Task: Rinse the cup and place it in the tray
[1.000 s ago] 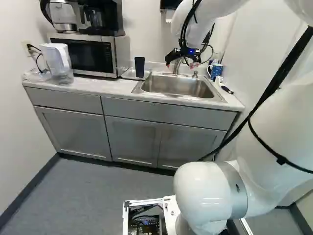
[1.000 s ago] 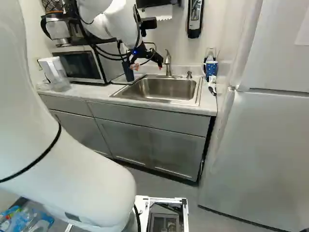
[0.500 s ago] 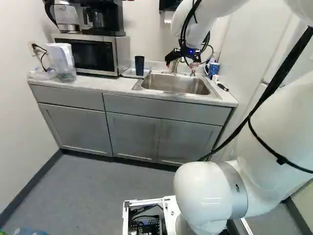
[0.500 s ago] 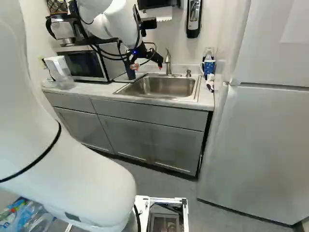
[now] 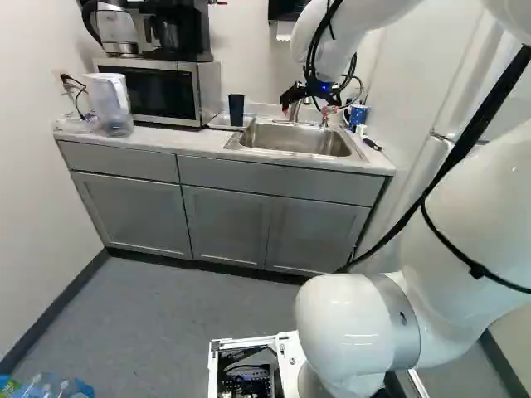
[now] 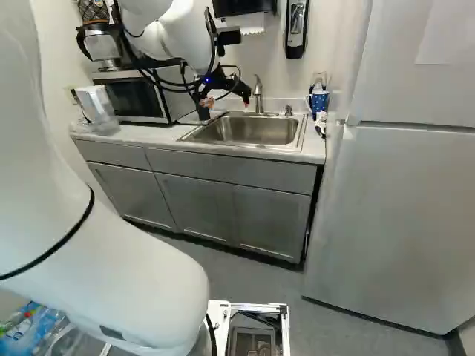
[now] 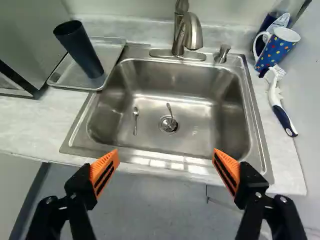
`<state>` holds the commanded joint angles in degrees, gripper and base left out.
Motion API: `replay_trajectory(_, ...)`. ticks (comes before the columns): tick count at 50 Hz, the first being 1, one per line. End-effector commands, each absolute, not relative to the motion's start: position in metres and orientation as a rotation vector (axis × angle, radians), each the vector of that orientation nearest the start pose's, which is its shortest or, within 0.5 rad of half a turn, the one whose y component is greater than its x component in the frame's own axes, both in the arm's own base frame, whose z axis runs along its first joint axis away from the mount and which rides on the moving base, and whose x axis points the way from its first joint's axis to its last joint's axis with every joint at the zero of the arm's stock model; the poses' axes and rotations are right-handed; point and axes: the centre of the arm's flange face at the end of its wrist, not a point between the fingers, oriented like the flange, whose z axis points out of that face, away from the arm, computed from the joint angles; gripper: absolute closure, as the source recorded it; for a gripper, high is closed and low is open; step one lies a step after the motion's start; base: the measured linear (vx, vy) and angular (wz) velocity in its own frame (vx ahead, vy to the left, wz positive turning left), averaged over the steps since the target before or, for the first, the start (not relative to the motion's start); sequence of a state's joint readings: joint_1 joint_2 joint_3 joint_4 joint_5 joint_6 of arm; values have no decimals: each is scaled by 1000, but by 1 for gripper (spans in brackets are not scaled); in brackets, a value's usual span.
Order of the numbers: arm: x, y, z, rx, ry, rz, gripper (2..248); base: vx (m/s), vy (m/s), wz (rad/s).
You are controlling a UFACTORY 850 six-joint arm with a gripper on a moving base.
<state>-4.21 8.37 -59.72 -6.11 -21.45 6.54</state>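
My gripper (image 5: 309, 108) hangs open above and in front of the sink, with nothing between its fingers. In the wrist view the gripper (image 7: 166, 157) has its orange pads (image 7: 104, 171) wide apart at the sink's near edge. A dark, tapered cup (image 7: 80, 49) stands upright on the grey tray (image 7: 62, 84), beside the sink (image 5: 299, 139). The cup (image 5: 236, 109) is clear of the gripper. Two spoons (image 7: 135, 120) lie in the sink basin, one by the drain. The faucet (image 7: 190, 35) rises behind the basin; no running water shows.
A dotted mug (image 7: 277, 49) and a brush (image 7: 280, 107) are on the counter by the sink's other side. Microwave (image 5: 158, 91) with coffee maker on top, and pitcher (image 5: 109, 104), stand beyond the tray. The refrigerator (image 6: 393, 215) is at the right. Bottles (image 5: 50, 388) lie low at the left.
The base has moved back from the counter, so the counter looks smaller and the floor bottles have come into the left base view. The arm holds its pose, gripper still open.
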Motion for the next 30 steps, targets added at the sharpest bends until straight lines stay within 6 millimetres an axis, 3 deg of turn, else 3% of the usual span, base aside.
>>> replay_trajectory(30,458,-37,668,-2935,155,-1268,3,-91,22,0)
